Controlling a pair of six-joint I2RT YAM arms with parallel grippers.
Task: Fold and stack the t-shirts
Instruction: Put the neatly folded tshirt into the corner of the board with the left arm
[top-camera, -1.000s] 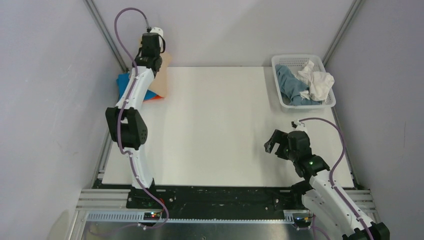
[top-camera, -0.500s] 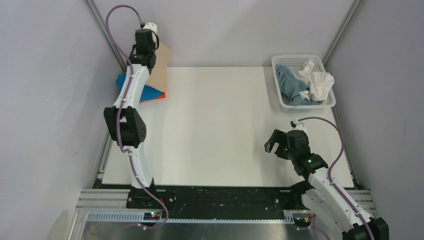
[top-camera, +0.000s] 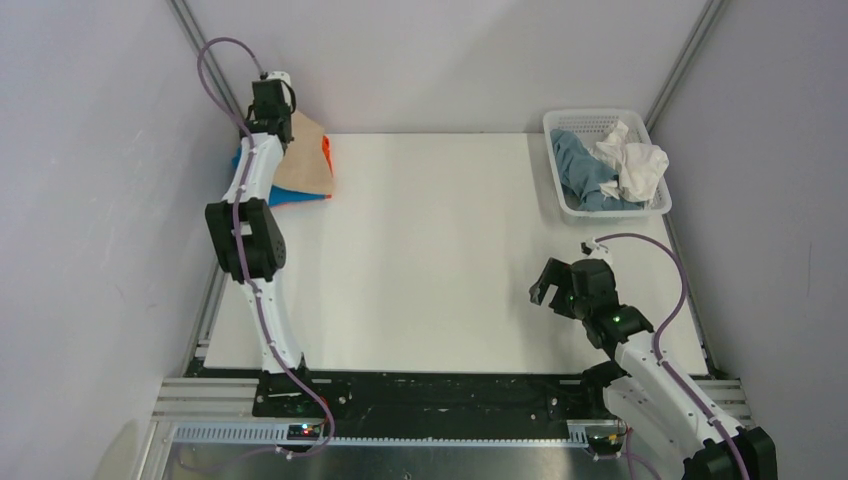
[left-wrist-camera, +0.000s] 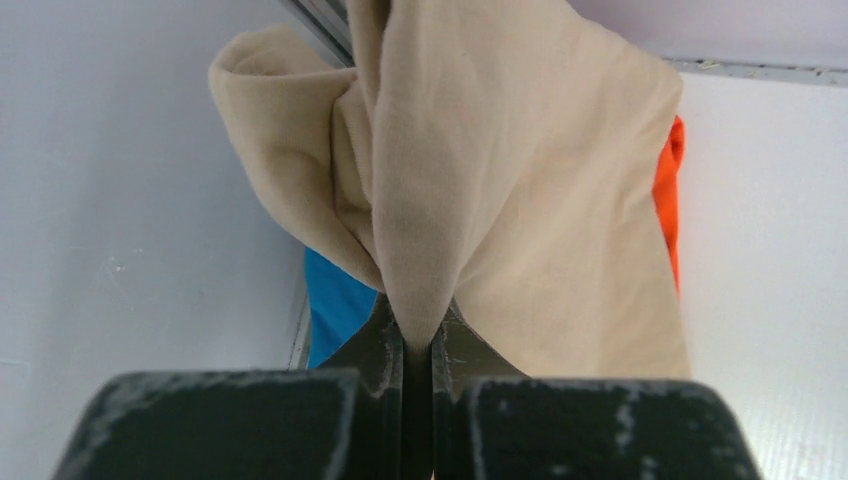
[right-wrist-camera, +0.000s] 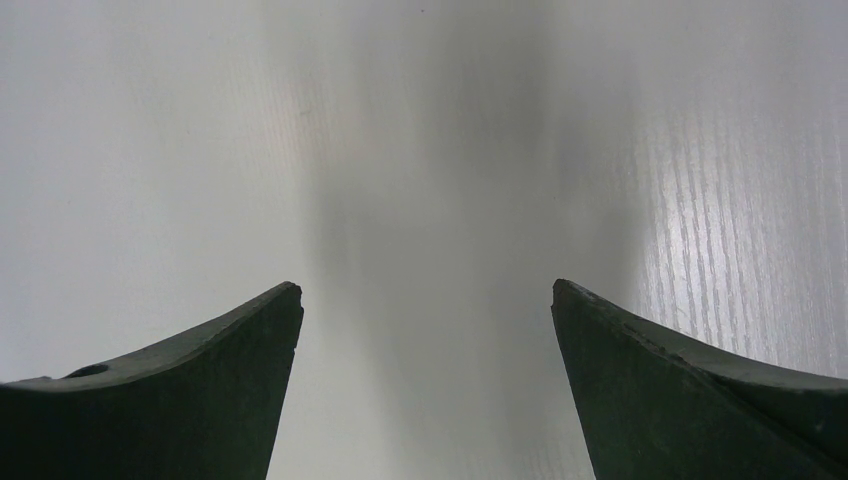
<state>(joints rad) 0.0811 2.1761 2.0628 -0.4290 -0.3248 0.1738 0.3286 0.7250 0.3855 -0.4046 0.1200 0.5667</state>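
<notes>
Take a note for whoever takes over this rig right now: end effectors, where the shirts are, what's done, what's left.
Left end effector: shut on the beige t-shirt, which drapes over the blue t-shirt and orange t-shirt at the table's far left corner.
Right end effector: open, empty, over bare table.
Basket, far right: grey-blue t-shirt and white t-shirt, crumpled.
Done: blue and orange stacked.
Left: settle beige on the stack, release, then fold and stack the basket's two.
</notes>
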